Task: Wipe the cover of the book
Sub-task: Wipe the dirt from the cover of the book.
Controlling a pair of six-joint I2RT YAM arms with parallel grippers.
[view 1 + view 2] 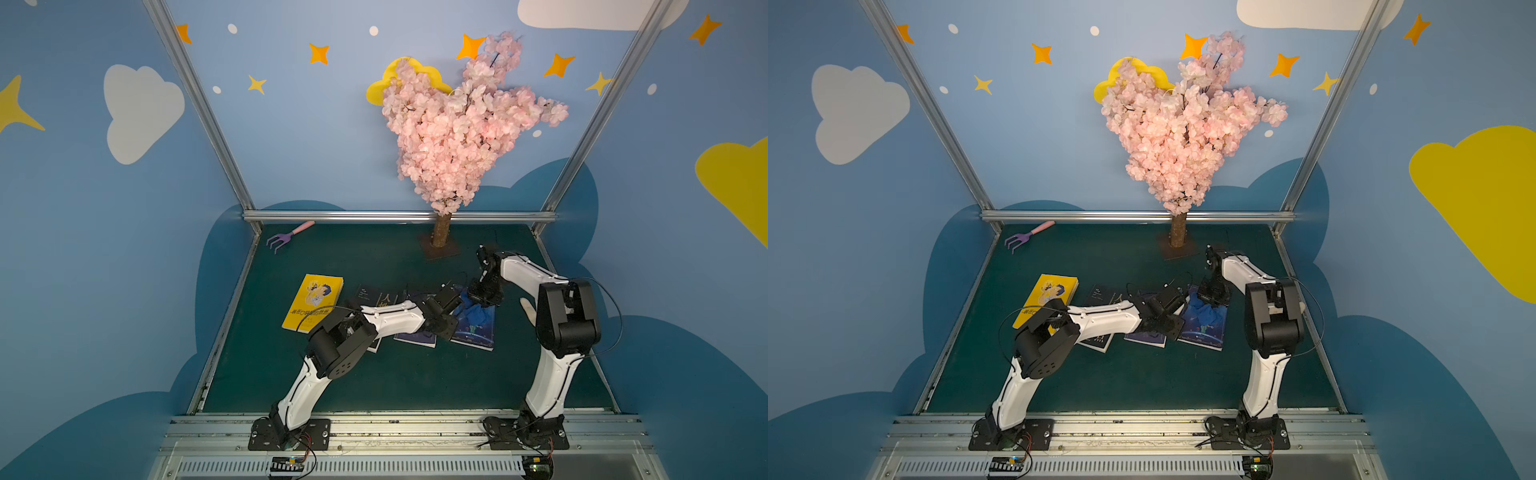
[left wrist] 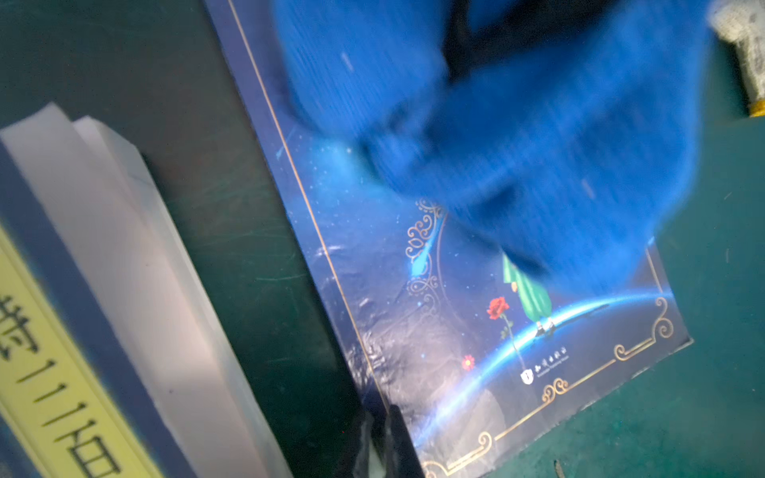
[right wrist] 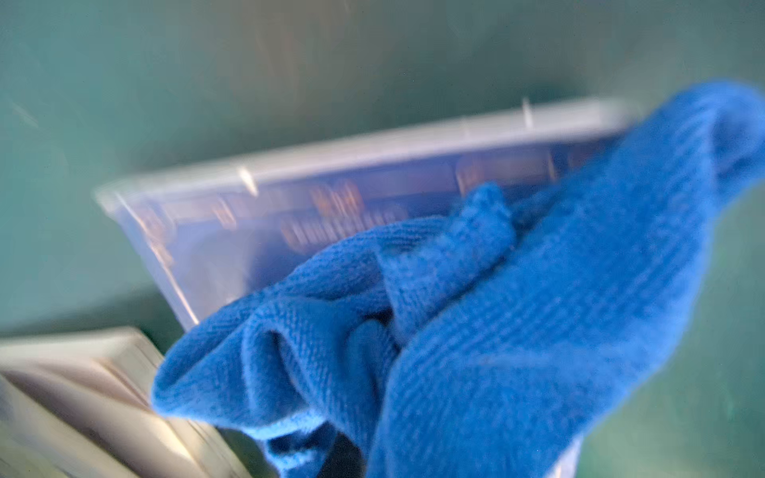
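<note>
My left wrist view gives me the dark blue illustrated book (image 2: pixel 476 331) sharply, rose and gold scrollwork readable, with the crumpled blue microfibre cloth (image 2: pixel 538 145) covering the half away from the rose. The right wrist view is smeared. The book lies flat on the green tabletop (image 1: pixel 374 374), right of centre. My right tool (image 1: pixel 480 301) pinches the cloth. My left tool (image 2: pixel 387 443) is pressed together, tips at the book's long edge. At its 9 o'clock my left arm (image 1: pixel 390 316) half hides a navy book (image 1: pixel 415 338) and a black book (image 1: pixel 368 295), with a yellow paperback (image 1: pixel 312 302) beyond. A pink blossom tree (image 1: pixel 457 133) stands at 12, and a white knitted glove (image 1: pixel 528 311) lies at 3.
</note>
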